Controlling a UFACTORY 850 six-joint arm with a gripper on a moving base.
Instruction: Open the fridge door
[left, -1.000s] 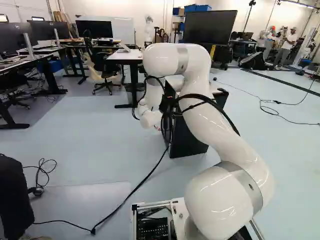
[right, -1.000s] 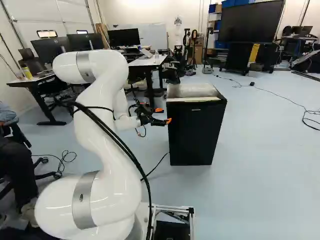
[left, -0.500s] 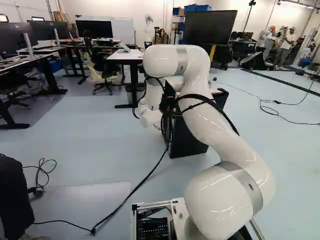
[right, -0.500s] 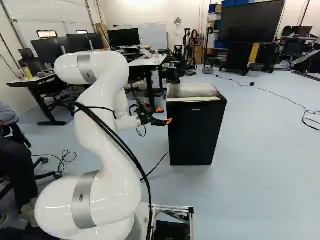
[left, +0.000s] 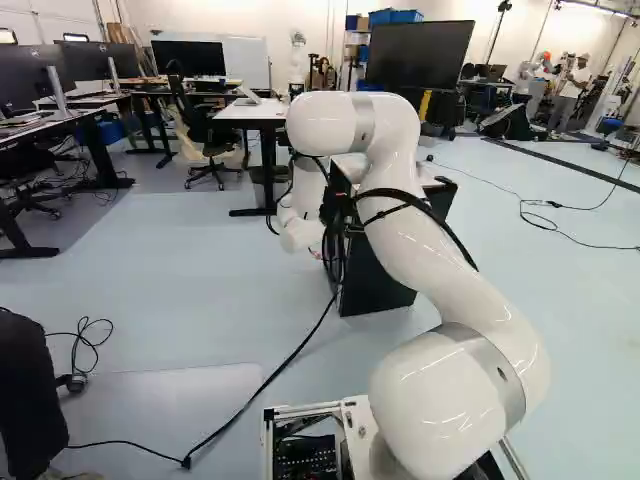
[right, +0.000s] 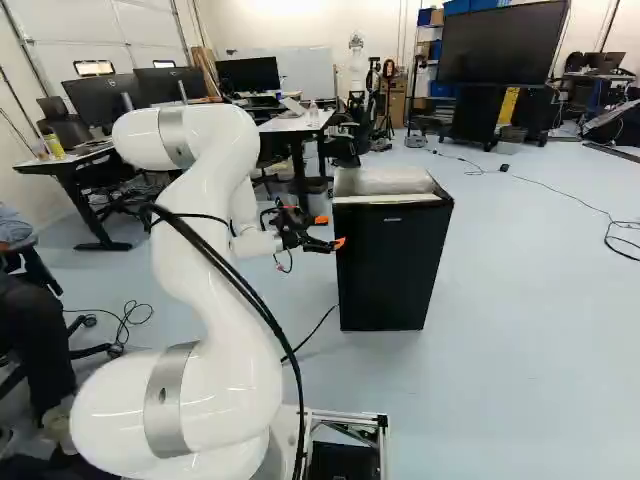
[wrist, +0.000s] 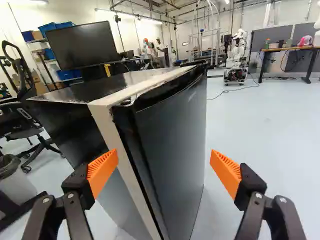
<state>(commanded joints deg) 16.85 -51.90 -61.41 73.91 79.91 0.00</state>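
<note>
Black fridge (right: 392, 250), upright, door (wrist: 172, 135) facing base (left: 307, 458)

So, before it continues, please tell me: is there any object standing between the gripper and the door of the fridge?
Nothing visible stands in the way. In the wrist view the jaws of the gripper are open, and the fridge door is directly ahead, with its upright edge showing between them.

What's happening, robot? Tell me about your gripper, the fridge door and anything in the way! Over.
Gripper open, holding nothing. Fridge door looks shut, just ahead. Nothing seen blocking between them. Over.
</note>
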